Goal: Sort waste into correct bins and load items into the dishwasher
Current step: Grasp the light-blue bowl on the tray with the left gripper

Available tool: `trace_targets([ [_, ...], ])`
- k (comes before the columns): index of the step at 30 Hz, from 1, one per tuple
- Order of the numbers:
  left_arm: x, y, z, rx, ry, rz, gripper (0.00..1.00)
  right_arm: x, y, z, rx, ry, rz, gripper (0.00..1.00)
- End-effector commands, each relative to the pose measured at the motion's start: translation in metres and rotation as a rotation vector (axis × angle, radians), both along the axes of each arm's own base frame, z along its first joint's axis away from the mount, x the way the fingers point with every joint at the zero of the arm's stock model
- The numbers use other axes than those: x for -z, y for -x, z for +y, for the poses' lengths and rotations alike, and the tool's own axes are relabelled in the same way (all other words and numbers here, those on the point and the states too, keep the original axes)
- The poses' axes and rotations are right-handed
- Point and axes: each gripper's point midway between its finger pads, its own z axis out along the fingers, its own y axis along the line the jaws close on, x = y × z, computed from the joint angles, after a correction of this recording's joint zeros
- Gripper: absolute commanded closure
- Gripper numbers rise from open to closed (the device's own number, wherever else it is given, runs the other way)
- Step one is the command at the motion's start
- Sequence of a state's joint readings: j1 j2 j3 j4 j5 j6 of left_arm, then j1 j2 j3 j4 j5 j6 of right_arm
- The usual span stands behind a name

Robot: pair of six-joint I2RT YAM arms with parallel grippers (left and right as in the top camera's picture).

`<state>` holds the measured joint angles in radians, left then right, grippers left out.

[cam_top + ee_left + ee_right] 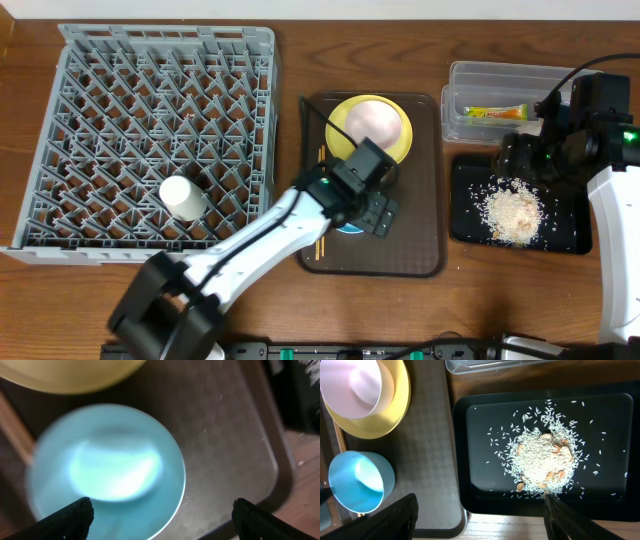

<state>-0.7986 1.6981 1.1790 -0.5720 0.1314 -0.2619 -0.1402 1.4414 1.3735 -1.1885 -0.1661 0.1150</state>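
Observation:
My left gripper (pixel 375 205) hangs open low over the light blue bowl (pixel 105 465) on the brown tray, one finger over the bowl and the other past its rim. The pale pink bowl (pixel 378 120) sits on the yellow plate (pixel 340 130) behind it. Chopsticks (pixel 320 245) lie along the tray's left edge. A white cup (pixel 184 197) lies in the grey dishwasher rack (pixel 150 60). My right gripper (pixel 480 510) is open and empty above the black bin (pixel 480 485), which holds rice crumbs (pixel 540 460). The clear bin (pixel 500 75) holds the snack wrapper (pixel 495 113).
The brown serving tray (pixel 420 250) lies between the rack and the two bins. The black bin sits close against its right side. The clear bin stands directly behind the black one. Bare wooden table runs along the front edge.

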Motion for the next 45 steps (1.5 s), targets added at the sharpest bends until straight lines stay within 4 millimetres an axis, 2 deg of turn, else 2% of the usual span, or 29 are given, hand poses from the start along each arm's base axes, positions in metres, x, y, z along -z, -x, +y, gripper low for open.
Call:
trace_targets([
  [1, 0.019, 0.001, -0.004, 0.008, -0.036, 0.026, 0.13, -0.007, 0.000, -0.004, 0.023, 0.001, -0.021, 0.22],
  [7, 0.049, 0.005, -0.001, 0.010, -0.092, 0.081, 0.31, -0.007, 0.001, -0.004, 0.023, 0.000, -0.020, 0.22],
  [14, 0.066, 0.015, -0.007, 0.040, -0.121, 0.106, 0.49, -0.007, 0.001, -0.004, 0.023, 0.000, -0.017, 0.22],
  [19, 0.068, 0.019, -0.012, 0.058, -0.120, 0.103, 0.68, -0.007, 0.002, -0.004, 0.023, 0.000, -0.014, 0.22],
  [26, 0.068, 0.020, -0.013, 0.060, -0.119, 0.102, 0.81, -0.006, 0.002, -0.004, 0.023, 0.000, -0.013, 0.22],
  [27, 0.067, 0.019, -0.013, 0.060, -0.118, 0.101, 0.88, -0.006, 0.002, -0.004, 0.023, 0.000, -0.013, 0.22],
  [29, 0.065, 0.019, -0.013, 0.060, -0.116, 0.099, 0.92, -0.006, 0.002, -0.004, 0.023, 0.000, -0.013, 0.22],
  [33, 0.050, 0.019, -0.014, 0.060, -0.100, 0.085, 0.92, -0.006, 0.002, -0.004, 0.023, 0.000, -0.013, 0.22],
  [36, 0.029, 0.017, -0.016, 0.060, -0.072, 0.059, 0.92, -0.006, 0.002, -0.004, 0.023, 0.000, -0.013, 0.22],
  [41, -0.022, 0.011, -0.016, 0.071, 0.010, -0.031, 0.92, -0.006, 0.002, -0.004, 0.023, 0.000, -0.013, 0.22],
  [45, -0.067, -0.004, 0.001, 0.020, 0.091, -0.117, 0.92, -0.006, 0.002, -0.004, 0.023, 0.000, -0.013, 0.23],
])
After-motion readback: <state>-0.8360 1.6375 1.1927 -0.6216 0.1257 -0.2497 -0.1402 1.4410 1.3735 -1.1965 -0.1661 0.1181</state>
